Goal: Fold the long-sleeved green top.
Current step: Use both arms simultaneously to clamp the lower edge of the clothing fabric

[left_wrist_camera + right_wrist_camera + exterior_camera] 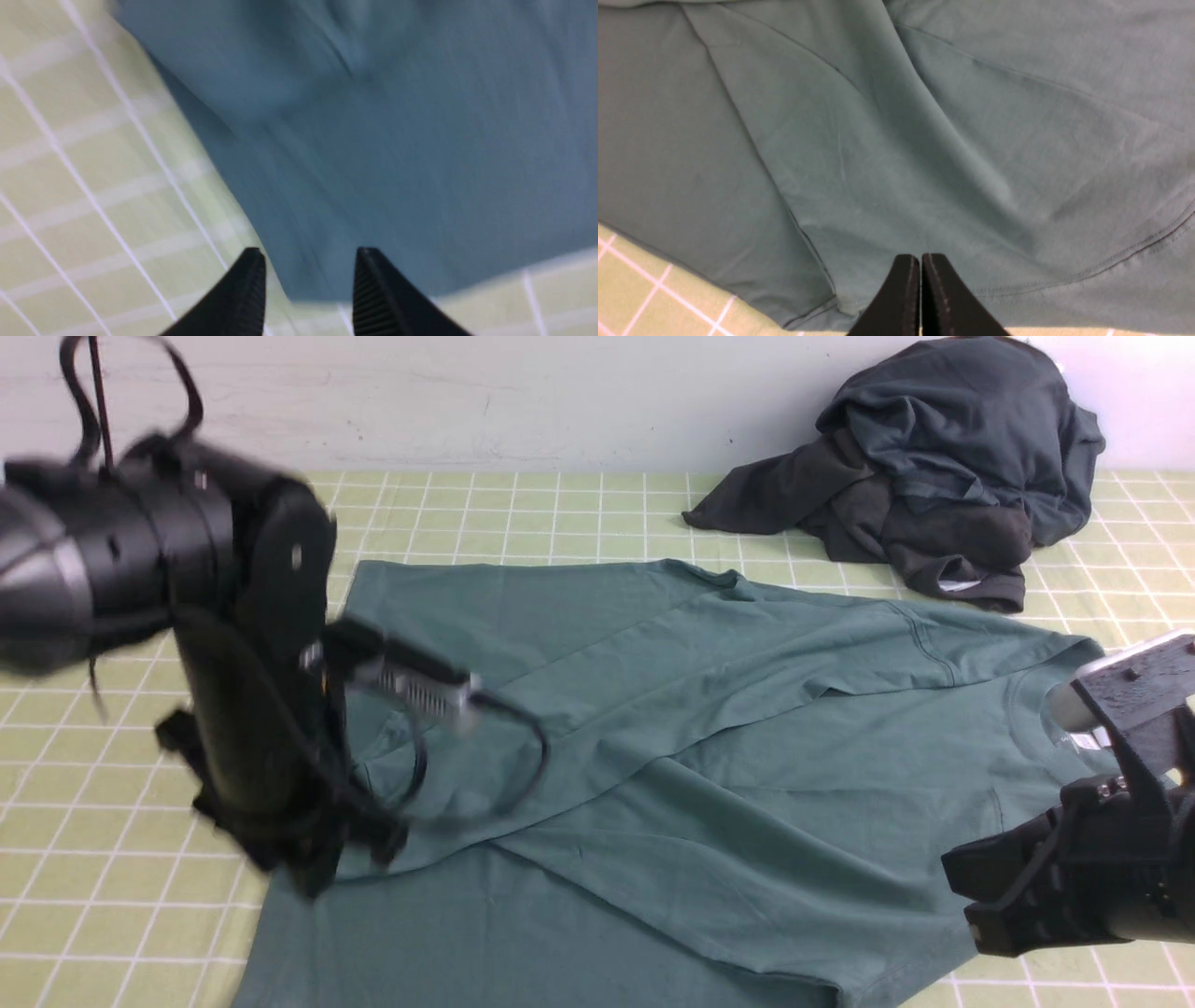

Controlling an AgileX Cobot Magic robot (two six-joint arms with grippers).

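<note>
left end effector [306, 261] spread over green top [709, 728] edge; right end effector [920, 261] clenched.

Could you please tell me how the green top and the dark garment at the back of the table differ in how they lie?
The green top lies spread nearly flat, a sleeve folded across its body; the dark garment is bunched in a crumpled heap. The green top fills the middle of the checked tablecloth; the dark garment sits at its far right edge. Both rest on that cloth.
</note>
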